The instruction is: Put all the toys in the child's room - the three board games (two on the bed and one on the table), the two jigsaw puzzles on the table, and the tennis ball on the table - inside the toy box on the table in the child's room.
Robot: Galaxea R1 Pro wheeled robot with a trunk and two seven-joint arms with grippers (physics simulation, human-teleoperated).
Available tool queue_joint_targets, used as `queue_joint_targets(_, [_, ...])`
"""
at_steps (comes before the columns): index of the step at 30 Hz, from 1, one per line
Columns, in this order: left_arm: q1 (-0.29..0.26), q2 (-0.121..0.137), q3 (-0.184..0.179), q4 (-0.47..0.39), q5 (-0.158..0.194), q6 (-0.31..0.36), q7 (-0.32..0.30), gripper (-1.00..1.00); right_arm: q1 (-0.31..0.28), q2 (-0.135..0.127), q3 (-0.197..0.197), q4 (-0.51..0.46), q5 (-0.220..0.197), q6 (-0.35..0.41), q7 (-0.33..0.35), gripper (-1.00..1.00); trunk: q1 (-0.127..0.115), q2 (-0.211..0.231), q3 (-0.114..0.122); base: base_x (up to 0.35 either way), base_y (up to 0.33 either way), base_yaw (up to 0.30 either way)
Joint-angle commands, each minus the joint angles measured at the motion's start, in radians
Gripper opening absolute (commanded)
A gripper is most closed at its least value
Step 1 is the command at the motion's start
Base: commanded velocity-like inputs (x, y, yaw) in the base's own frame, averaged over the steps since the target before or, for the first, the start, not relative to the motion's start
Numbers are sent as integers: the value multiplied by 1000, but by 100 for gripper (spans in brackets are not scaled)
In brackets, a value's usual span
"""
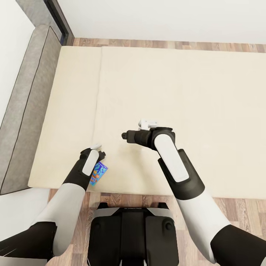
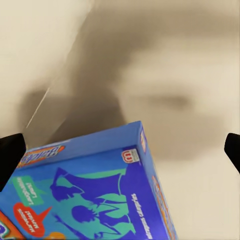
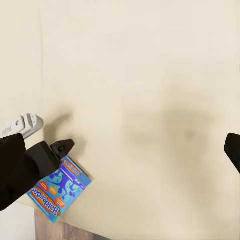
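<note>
The blue board game box point(image 1: 98, 173) lies on the bed point(image 1: 207, 111), close to the mattress's near edge, just past the wood-plank floor point(image 1: 229, 207). In the head view most of the box is hidden under the left arm; only a corner of its blue and orange print sticks out. The left wrist view shows it large but cut off by the frame: a blue lid point(image 2: 95, 192) with a dark silhouette figure, teal shapes and a small red logo, the lettering too skewed to read.

The left gripper point(image 1: 100, 151) hangs right over the box. Its fingertips point(image 2: 10, 155) show as two dark stubs far apart at the frame edges, spread wide with the box between them, and neither tip touches the box. From the right wrist view the left gripper point(image 3: 62, 148) overlaps the box's point(image 3: 60, 189) upper corner.

The right gripper point(image 1: 125, 136) hovers above bare mattress, well apart from the box. Its fingertips point(image 3: 232, 150) likewise sit at opposite frame edges, spread and holding nothing.
</note>
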Motion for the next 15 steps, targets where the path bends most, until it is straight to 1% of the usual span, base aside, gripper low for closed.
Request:
queue_joint_targets(1, [0, -1, 2, -2, 10, 2, 23, 100, -1, 0, 0, -1, -8, 4, -10, 100, 1, -2, -1, 0, 0, 0])
queue_joint_targets(7, [0, -1, 2, -2, 17, 3, 46, 100, -1, 0, 0, -1, -9, 4, -10, 100, 1, -2, -1, 0, 0, 0])
queue_joint_targets(15, [0, -1, 1, -2, 51, 11, 53, 100, -1, 0, 0, -1, -9, 4, -10, 100, 1, -2, -1, 0, 0, 0])
